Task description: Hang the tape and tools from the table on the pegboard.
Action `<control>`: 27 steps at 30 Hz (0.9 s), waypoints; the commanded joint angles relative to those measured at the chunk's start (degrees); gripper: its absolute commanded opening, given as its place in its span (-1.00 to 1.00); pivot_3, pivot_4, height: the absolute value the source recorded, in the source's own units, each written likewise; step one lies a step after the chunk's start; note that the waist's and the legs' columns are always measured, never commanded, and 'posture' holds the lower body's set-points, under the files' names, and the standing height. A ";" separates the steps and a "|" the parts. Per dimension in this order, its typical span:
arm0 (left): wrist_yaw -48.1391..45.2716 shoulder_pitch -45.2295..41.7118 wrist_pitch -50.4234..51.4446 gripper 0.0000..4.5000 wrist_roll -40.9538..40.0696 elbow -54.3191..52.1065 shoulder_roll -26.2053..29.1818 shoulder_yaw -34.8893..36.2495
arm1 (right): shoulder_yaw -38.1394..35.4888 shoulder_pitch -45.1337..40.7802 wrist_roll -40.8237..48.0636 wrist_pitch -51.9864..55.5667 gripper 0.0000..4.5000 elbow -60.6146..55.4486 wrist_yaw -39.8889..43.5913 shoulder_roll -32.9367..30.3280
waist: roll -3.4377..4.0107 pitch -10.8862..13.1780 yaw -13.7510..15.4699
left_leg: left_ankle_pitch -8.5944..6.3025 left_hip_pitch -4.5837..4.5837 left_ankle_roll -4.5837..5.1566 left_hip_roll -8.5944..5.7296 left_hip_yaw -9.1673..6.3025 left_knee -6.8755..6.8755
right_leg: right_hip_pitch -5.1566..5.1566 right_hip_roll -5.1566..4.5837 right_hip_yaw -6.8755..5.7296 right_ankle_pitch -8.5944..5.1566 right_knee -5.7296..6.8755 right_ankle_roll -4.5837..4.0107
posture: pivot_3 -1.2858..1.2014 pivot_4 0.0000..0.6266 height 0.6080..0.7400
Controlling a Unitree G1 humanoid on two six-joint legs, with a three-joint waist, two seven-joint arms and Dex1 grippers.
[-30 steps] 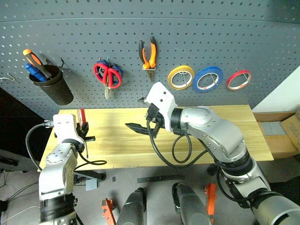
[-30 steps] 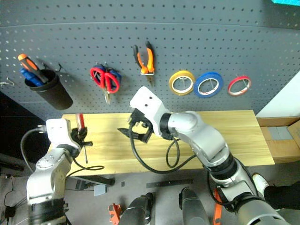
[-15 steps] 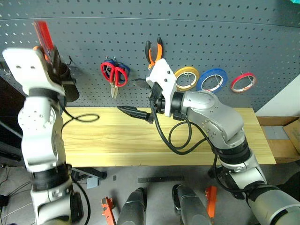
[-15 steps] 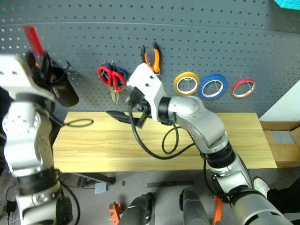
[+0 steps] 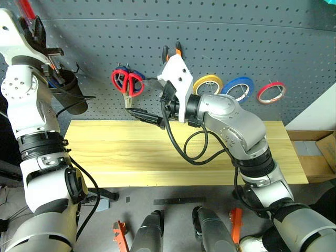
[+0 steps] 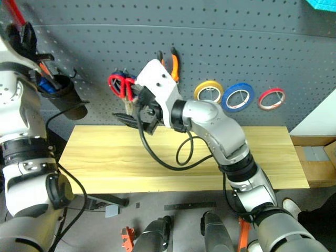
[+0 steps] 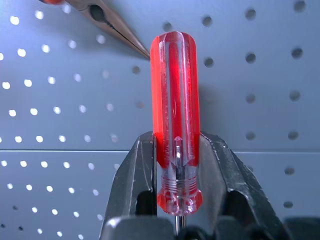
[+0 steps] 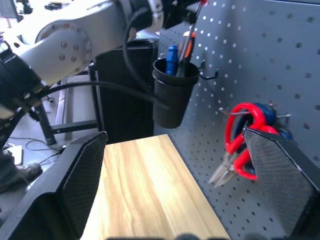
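Note:
My left gripper [image 5: 38,32] is raised at the far left of the pegboard [image 5: 262,42], shut on the screwdriver [image 7: 175,100]. Its red handle stands upright between the fingers [image 7: 137,170], and its thin shaft points down at the black cup [image 8: 172,95]. My right gripper [image 5: 137,112] hangs open and holds nothing, above the table [image 5: 131,157] and in front of the red scissors [image 5: 127,84]. The orange-handled pliers [image 5: 179,50] and the blue tape [image 5: 236,88] hang on the board.
A yellow ring [image 5: 207,84] and a red ring [image 5: 270,90] flank the blue tape. The cup holds an orange-and-black and a blue screwdriver. A pointed metal tool tip [image 7: 115,27] hangs on the panel. Cardboard boxes [image 5: 315,152] stand right of the table.
My left arm has lifted the screwdriver from the table's left end up beside the pegboard, above the cup. The right gripper has risen slightly. The camera has also shifted.

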 commanded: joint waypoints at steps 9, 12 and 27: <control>1.91 7.42 -6.54 0.44 0.74 -3.76 -1.13 -0.42 | -4.34 -1.96 0.32 -2.74 1.00 -1.99 -2.80 2.32 | -0.01 -0.01 -0.45 | 0.00 -0.01 0.01 0.01 0.01 0.05 | -0.05 -0.01 0.04 0.02 0.10 -0.03 | -0.04 -0.45 1.00; 3.36 8.48 -5.38 0.91 0.42 -7.37 -2.20 -0.06 | -4.73 -1.91 0.41 -3.32 1.00 -2.18 -2.93 2.59 | -0.04 -0.05 -0.48 | -0.01 -0.01 0.03 0.01 0.01 0.08 | -0.04 -0.01 0.04 0.03 0.13 -0.03 | -0.04 -0.47 1.00; -3.15 30.78 24.32 0.97 -13.30 -52.40 -8.87 -9.50 | -9.55 13.75 4.42 1.05 1.00 -14.64 -2.26 -8.96 | 0.26 -2.66 -0.45 | -0.13 0.28 0.23 0.06 0.24 0.06 | 0.21 0.04 0.24 0.04 0.09 -0.01 | 0.00 -0.61 1.00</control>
